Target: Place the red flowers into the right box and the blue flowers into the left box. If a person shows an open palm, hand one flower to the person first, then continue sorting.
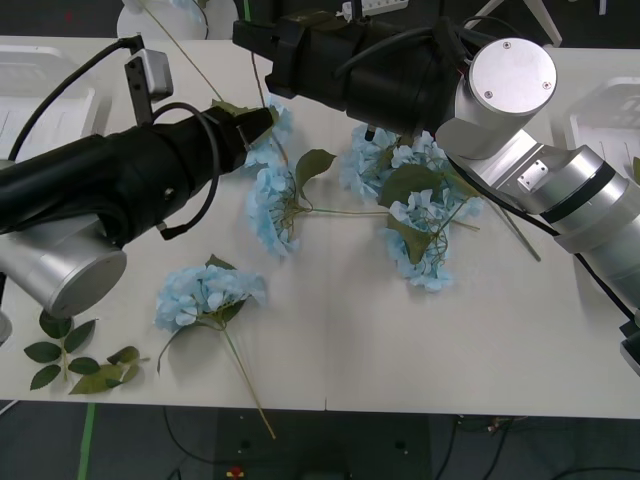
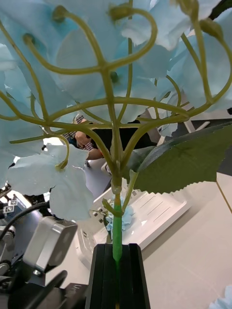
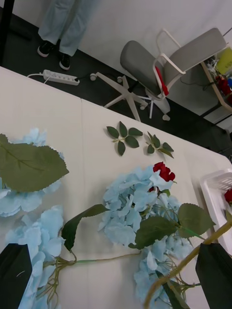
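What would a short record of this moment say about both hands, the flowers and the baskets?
right hand: shut on the green stem of a fluffy pale-blue flower cluster, held up
left hand: open, above the blue clusters lying on the table
left white slotted plastic basket: one blue cluster inside
deep-red rose head: on the table, against a blue cluster
right white slotted plastic basket: something red inside
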